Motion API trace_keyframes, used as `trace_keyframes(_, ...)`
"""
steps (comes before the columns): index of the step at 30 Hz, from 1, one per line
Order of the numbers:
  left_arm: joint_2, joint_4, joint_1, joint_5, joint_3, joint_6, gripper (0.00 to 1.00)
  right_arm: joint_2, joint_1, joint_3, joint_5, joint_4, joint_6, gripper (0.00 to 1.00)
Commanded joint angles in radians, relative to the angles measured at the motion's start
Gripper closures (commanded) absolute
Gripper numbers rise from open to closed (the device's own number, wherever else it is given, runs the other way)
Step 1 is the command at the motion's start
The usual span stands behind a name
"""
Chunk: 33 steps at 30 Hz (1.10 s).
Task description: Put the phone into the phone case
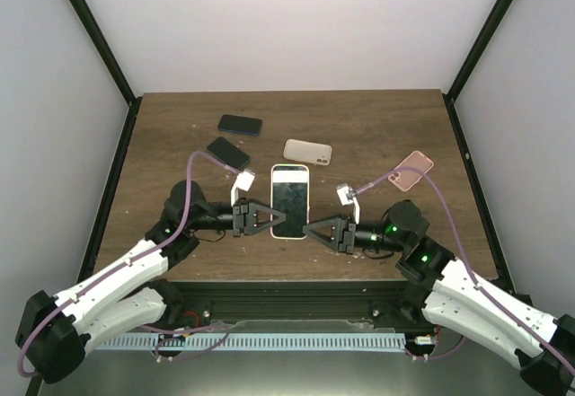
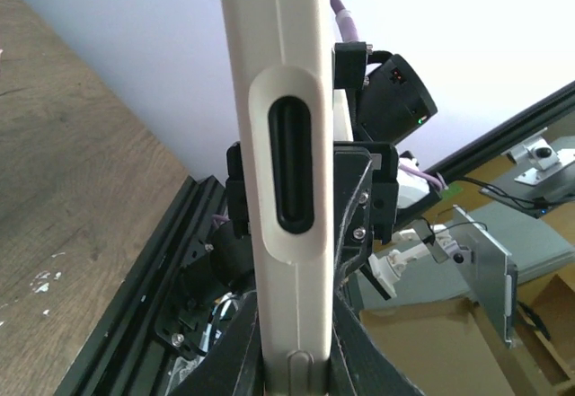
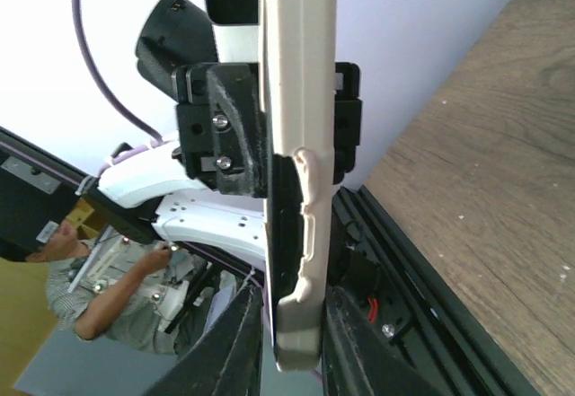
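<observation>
Top external view shows me the phone point(image 1: 289, 197) held screen-up inside the cream phone case point(image 1: 289, 235), midway between the left and right edges of the tabletop point(image 1: 377, 118) and close to its near edge; it is up in the air, well above the wood. The left gripper point(image 1: 271, 219) is clamped on the case's left side wall, and the right gripper point(image 1: 309, 228) is at the near right corner, its fingers opening. I judge this to be the seating step: the phone looks in, but a dark strip beside the cream wall at the right suggests one edge may not be fully snapped home. My next move calls for firm, even pressure along that edge while the left side holds steady. Toward the far edge lie two dark cases point(image 1: 239, 125), a beige case point(image 1: 307, 151) and a pink case point(image 1: 413, 170). I can read no brand or writing anywhere.
</observation>
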Motion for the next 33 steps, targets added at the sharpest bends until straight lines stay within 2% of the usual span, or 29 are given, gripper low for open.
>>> trace_keyframes(1,-0.005,0.049,0.015,0.065,0.026,0.035,1.00,-0.065,0.005,-0.013,-0.056,0.158,-0.018,0.78)
trace_keyframes(8,0.017,0.175,0.014,0.166,0.017,-0.051,1.00,-0.129,0.005,-0.049,-0.081,0.281,-0.059,0.91)
trace_keyframes(12,0.029,0.226,0.012,0.202,0.024,-0.083,1.00,-0.106,0.005,-0.017,-0.075,0.246,-0.078,0.95)
trace_keyframes(13,0.032,0.240,0.012,0.210,0.025,-0.089,1.00,-0.101,0.005,-0.009,-0.065,0.224,-0.079,0.92)
trace_keyframes(14,0.032,0.252,0.011,0.217,0.025,-0.095,1.00,-0.100,0.005,0.005,-0.045,0.197,-0.079,0.81)
trace_keyframes(16,0.029,0.273,0.011,0.224,0.021,-0.109,1.00,-0.106,0.005,0.026,0.021,0.122,-0.090,0.69)
trace_keyframes(21,0.023,0.266,0.012,0.219,0.024,-0.107,1.00,-0.138,0.005,0.028,0.099,0.028,-0.115,0.53)
trace_keyframes(24,0.023,0.268,0.011,0.220,0.025,-0.108,1.00,-0.119,0.005,0.023,0.072,0.036,-0.110,0.50)
trace_keyframes(26,0.024,0.268,0.011,0.221,0.026,-0.106,1.00,-0.095,0.005,0.021,0.033,0.060,-0.107,0.50)
trace_keyframes(29,0.027,0.273,0.010,0.220,0.026,-0.109,1.00,-0.060,0.005,0.026,-0.017,0.094,-0.105,0.55)
trace_keyframes(31,0.028,0.280,0.009,0.223,0.024,-0.116,1.00,-0.046,0.005,0.026,-0.025,0.115,-0.101,0.63)
trace_keyframes(33,0.028,0.286,0.009,0.224,0.022,-0.119,1.00,-0.040,0.005,0.022,-0.031,0.136,-0.098,0.75)
